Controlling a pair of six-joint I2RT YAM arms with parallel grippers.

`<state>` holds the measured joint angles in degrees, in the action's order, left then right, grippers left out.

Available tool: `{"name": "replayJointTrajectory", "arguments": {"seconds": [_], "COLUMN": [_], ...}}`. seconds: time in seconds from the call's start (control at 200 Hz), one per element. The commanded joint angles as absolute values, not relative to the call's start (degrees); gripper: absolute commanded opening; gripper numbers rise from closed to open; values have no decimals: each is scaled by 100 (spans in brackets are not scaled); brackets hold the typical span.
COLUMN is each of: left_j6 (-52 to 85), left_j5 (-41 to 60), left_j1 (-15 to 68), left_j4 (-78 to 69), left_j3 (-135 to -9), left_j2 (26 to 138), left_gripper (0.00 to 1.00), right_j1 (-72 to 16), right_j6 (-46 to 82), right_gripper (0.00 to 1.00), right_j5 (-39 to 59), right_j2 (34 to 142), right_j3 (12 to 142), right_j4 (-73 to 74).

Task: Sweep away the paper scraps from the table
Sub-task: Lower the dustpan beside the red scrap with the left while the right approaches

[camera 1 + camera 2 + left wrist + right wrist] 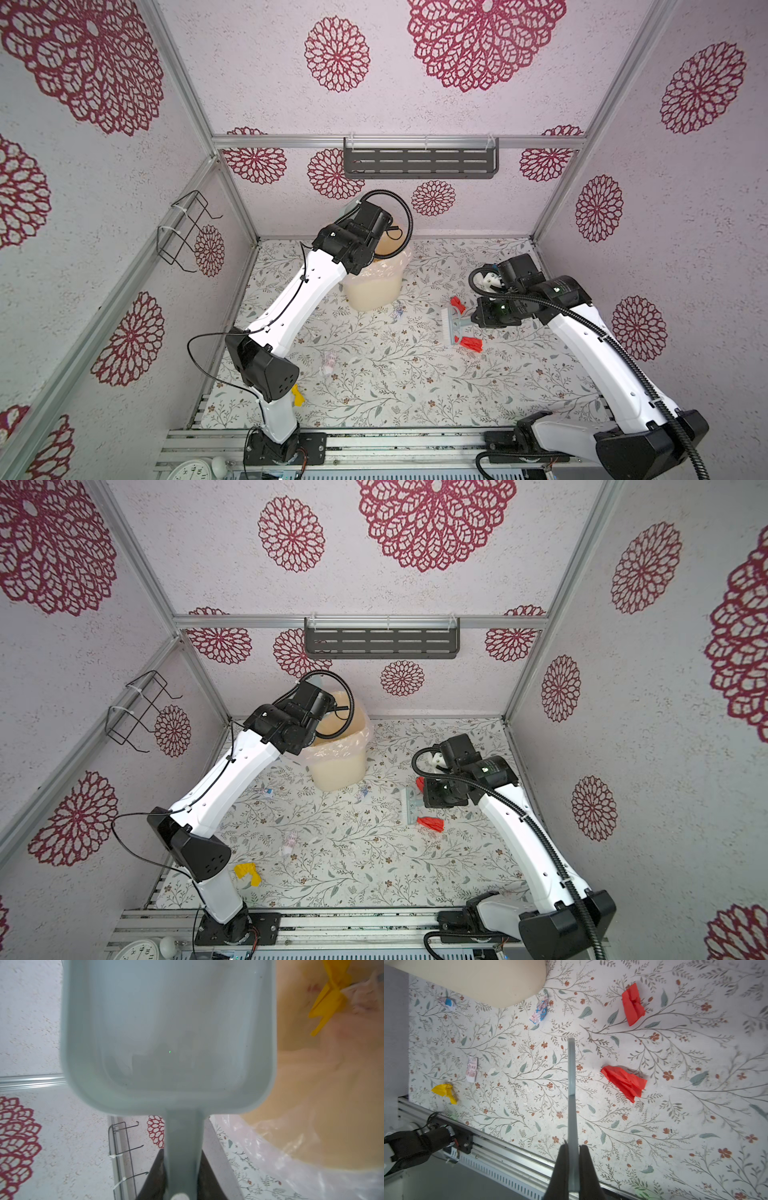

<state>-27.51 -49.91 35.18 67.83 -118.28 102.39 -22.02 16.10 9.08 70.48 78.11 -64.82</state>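
The paper scraps (472,1069) lie scattered over the table (695,1147). Two red scraps (625,1082) sit out in the open on my right-hand side. A yellow scrap (444,1092) lies near the front rail, with a pale pink one just beside it, and two blue-printed bits (539,1012) lie near the foot of the bin (374,291).

They all look like thin crumpled paper, so I judge them nearly weightless, soft and easily flattened. They would skid or flutter rather than roll. I would not pinch them, because they are too small and flimsy for my jaws. The way to take them is with bristles, low and flat, pushing from behind the bulk of each wad so that it slides instead of flipping over the brush head.

My right gripper (573,1159) is clamped on the handle of the brush (453,326). In both top views the brush head hangs between the two red scraps, close to both. I cannot tell whether the bristles touch the table.

My left gripper (181,1163) grips the handle of the dustpan (166,1032), which is held over the bin's lined mouth. The pan looks empty. Past its edge I see a yellow piece (328,997) and something pale lying in the bin.

With the pan far from the red scraps, I judge that a sweep has nothing to land in until the pan is on the table beside them.
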Motion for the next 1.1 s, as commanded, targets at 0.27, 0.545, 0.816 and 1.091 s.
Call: {"name": "replayJointTrajectory", "arguments": {"seconds": [0.27,0.545,0.816,1.091], "left_j6": [-541,161,743,1109], "left_j5": [-2398,-1035,-84,369], "left_j1": [4530,4864,4870,4915], "left_j4": [6746,6229,5525,5025], "left_j3": [-10561,-9385,-8129,-7210], "left_j2": [9010,8801,8796,8830], "left_gripper": [0,0,0,0], "right_j1": [-1630,-946,-908,-931], "right_j6": [1723,1220,1143,1105], "right_gripper": [0,0,0,0], "right_j5": [-1358,-1300,-804,-325], "right_j2": [6977,7010,7265,7357], "right_j3": [7583,7151,6958,6789], "right_j4": [-6746,-6580,-6409,-6319]}}
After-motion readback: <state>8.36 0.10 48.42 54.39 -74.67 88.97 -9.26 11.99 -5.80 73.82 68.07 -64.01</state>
